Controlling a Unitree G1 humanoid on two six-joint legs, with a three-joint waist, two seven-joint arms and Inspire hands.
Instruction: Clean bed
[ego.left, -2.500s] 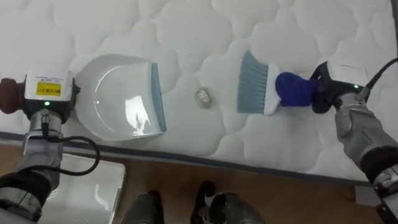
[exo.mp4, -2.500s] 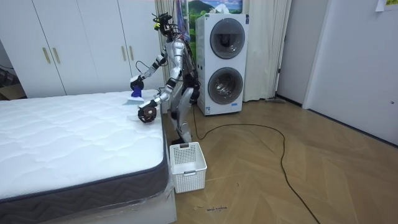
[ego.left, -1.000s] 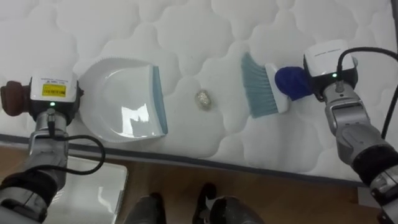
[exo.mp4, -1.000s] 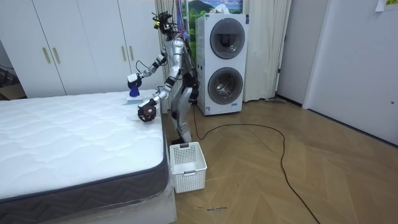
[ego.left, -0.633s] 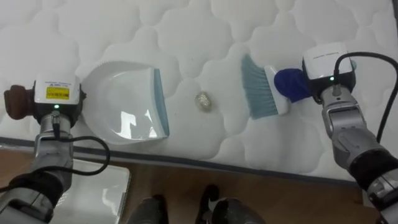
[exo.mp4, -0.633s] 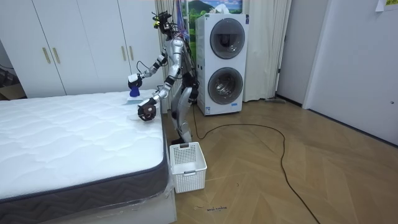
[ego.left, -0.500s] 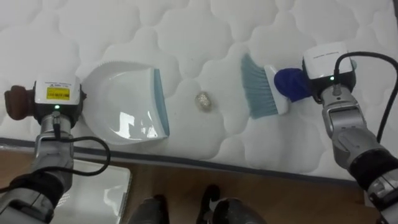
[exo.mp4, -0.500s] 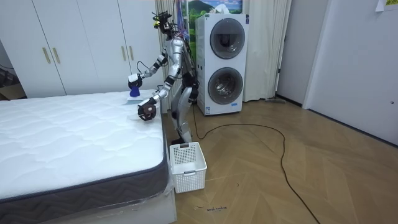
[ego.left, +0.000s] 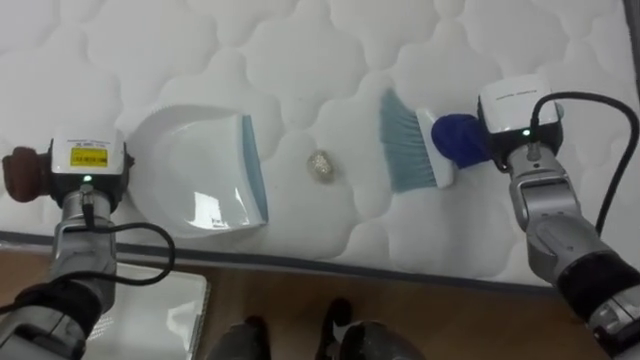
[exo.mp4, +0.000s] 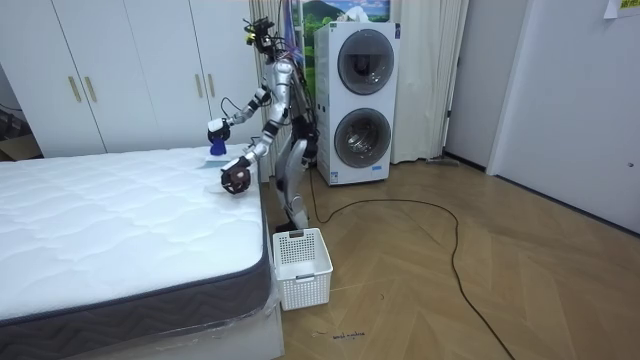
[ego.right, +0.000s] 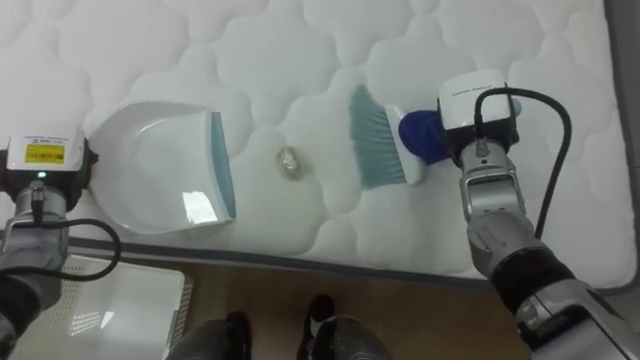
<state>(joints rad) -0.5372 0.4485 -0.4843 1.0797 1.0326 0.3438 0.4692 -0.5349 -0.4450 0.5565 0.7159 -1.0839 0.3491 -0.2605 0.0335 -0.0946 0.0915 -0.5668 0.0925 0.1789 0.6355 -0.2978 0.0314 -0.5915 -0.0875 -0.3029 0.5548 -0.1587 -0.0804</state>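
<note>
A small crumpled scrap (ego.left: 320, 166) lies on the white quilted mattress (ego.left: 300, 60), near its front edge. To its left rests a white dustpan (ego.left: 195, 180) with a pale blue lip that faces the scrap. The pan's handle end runs under my left hand (ego.left: 88, 165), which is shut on it. To the right of the scrap is a brush (ego.left: 405, 153) with pale blue bristles and a blue handle, bristles down on the mattress. My right hand (ego.left: 515, 125) is shut on that handle. A short gap separates bristles and scrap.
The mattress edge (ego.left: 420, 270) runs along the bottom, with wooden floor below. A white plastic basket (exo.mp4: 300, 265) stands on the floor by my left side. I stand at the bed's corner; stacked washing machines (exo.mp4: 355, 100) are behind me and wardrobes (exo.mp4: 130, 70) are beyond the bed.
My right forearm has swung from the right side to below, turning the brush's handle. The gap from brush to scrap is about the same. The dustpan has hardly moved; the picture shifted slightly.
</note>
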